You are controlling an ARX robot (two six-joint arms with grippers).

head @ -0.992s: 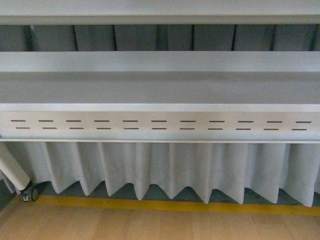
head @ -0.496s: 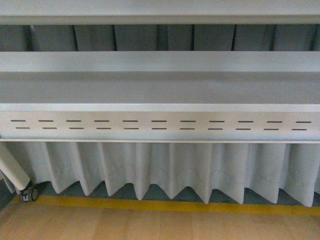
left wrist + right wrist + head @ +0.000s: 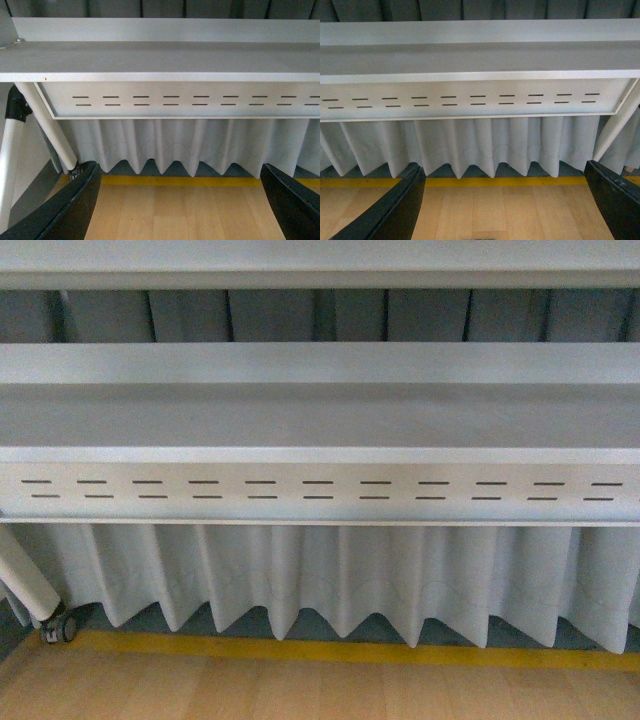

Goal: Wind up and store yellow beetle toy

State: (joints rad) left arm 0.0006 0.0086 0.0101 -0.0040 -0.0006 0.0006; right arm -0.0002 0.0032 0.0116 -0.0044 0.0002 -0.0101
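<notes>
Your two arms face a white shelf (image 3: 320, 415) across the wooden floor (image 3: 300, 690); a slotted panel (image 3: 320, 490) and a pleated curtain (image 3: 330, 580) hang beneath the shelf. The left gripper (image 3: 180, 170) stands with jaws wide apart and empty; the right gripper (image 3: 505, 170) does likewise. Both wrist cameras look ahead rather than down, which reads as a ready pose before any reach. The yellow beetle toy shows in none of the three views; you cannot say where it lies, and winding and storing both look unstarted. A yellow strip (image 3: 330, 652) marks the wooden floor's far edge; a caster (image 3: 58, 628) sits just beyond its far left corner. You will likely need to find the toy first.
</notes>
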